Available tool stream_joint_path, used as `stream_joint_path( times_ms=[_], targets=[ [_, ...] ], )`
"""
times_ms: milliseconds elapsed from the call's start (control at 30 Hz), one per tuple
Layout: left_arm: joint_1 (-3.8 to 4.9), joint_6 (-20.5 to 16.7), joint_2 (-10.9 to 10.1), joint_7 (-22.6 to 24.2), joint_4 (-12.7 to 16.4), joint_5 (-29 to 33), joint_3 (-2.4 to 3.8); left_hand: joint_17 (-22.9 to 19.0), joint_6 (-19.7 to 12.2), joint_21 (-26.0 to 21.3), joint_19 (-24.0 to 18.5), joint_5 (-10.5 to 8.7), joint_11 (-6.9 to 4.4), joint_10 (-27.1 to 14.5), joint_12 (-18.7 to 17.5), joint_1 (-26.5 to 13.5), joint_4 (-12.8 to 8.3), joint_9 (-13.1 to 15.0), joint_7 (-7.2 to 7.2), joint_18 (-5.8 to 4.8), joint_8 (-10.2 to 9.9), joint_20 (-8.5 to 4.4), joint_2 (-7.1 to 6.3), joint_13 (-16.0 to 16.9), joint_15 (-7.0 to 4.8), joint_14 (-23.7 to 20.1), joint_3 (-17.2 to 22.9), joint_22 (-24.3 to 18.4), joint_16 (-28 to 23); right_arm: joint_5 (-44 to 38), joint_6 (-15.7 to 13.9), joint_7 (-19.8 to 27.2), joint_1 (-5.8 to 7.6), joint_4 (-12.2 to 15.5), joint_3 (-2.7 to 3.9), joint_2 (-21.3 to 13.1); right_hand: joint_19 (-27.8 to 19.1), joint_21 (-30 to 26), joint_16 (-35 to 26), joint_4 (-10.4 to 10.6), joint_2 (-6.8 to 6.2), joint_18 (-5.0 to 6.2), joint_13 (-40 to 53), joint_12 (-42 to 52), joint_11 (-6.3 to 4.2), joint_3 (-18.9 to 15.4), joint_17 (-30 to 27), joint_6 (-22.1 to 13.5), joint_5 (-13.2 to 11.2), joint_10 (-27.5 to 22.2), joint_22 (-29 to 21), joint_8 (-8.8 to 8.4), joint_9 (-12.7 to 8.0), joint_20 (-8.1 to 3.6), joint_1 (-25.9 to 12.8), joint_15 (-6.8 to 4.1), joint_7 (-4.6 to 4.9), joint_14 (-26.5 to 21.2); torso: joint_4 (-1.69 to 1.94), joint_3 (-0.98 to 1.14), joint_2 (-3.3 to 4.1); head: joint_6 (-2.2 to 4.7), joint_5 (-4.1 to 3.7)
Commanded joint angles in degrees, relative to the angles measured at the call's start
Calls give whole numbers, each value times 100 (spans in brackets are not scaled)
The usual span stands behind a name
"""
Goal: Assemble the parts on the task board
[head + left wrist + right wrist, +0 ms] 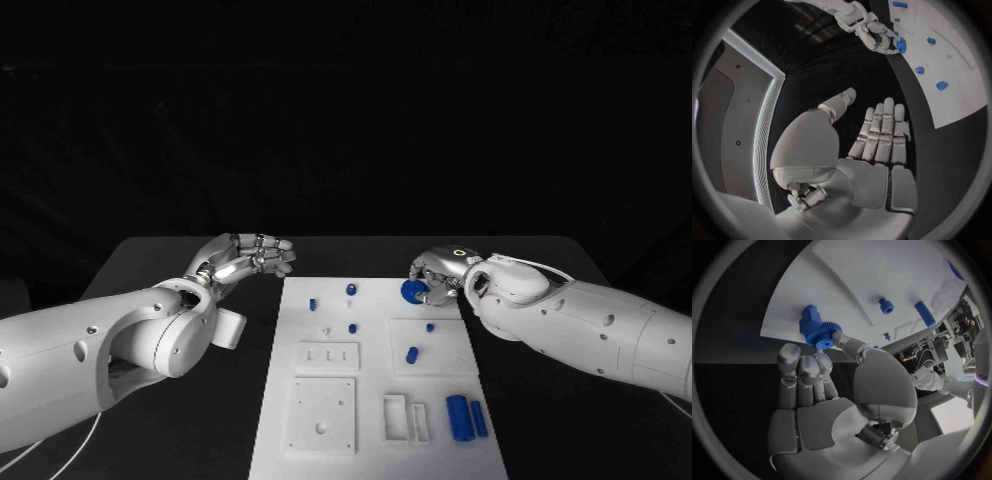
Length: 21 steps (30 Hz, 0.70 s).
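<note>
While my right hand [437, 275] sits at the far right corner of the task board [378, 440], its thumb and a finger pinch a blue gear [822, 335], a toothed wheel with a short hub. In my right wrist view the hub's round face looks back toward my palm, so the gear's axis runs roughly from my fingertips out toward the board, and its toothed rim lies nearly flat rather than on edge. Just behind the gear, touching or nearly touching it, a blocky blue part [810, 318] stands at the board's edge; I cannot tell whether the two are joined.

My left hand [248, 256] hangs over the black table [144, 265] just off the board's far left corner, fingers straight, side by side and holding nothing, thumb set apart.

On the board, small blue pegs [352, 290] dot the far half, and one oblong blue piece [413, 354] lies with its long axis running near to far. Two blue bars [463, 417] lie side by side at the near right, long axes likewise near to far.
</note>
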Motion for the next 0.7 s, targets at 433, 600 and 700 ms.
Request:
stream_joint_path(
  times_ms=[433, 600, 700],
  targets=[
    [14, 73, -6, 36, 12, -31, 4, 5, -8, -10, -49, -32, -9, -34, -7, -45, 4, -6, 33, 97, -24, 11, -5, -1, 22, -17, 40, 102, -35, -760, -380, -465, -72, 330, -50, -18, 11, 62, -59, 192, 14, 399, -36, 24, -71, 130, 47, 331, 66, 48, 94, 121, 87, 17, -194, -93, 14, 28, 2, -9, -3, 42, 6],
    [14, 69, -5, 38, 8, -31, 4, 5, -8, -10, -49, -32, -9, -34, -7, -46, 4, -6, 33, 97, -24, 11, -4, 0, 22, -17, 41, 102, -35, -1095, -609, -738, 2, 594, -37, -4, 33, 77, -73, 277, -75, 399, -40, 42, -94, 234, 68, 391, -55, 90, 89, 138, 98, -1, -182, -114, -8, 41, 1, -9, -4, 62, 22],
    [14, 67, 2, 36, 4, -31, 4, 5, -8, -9, -49, -32, -9, -34, -6, -46, 4, -6, 33, 97, -24, 11, -3, 0, 22, -17, 41, 102, -35, -1250, -723, -874, 56, 758, -33, 23, 47, 90, -80, 310, -170, 399, -35, 63, -107, 252, 79, 444, -139, 124, 90, 159, 110, -5, -177, -125, -24, 49, 3, -8, -4, 70, 52]
  ],
)
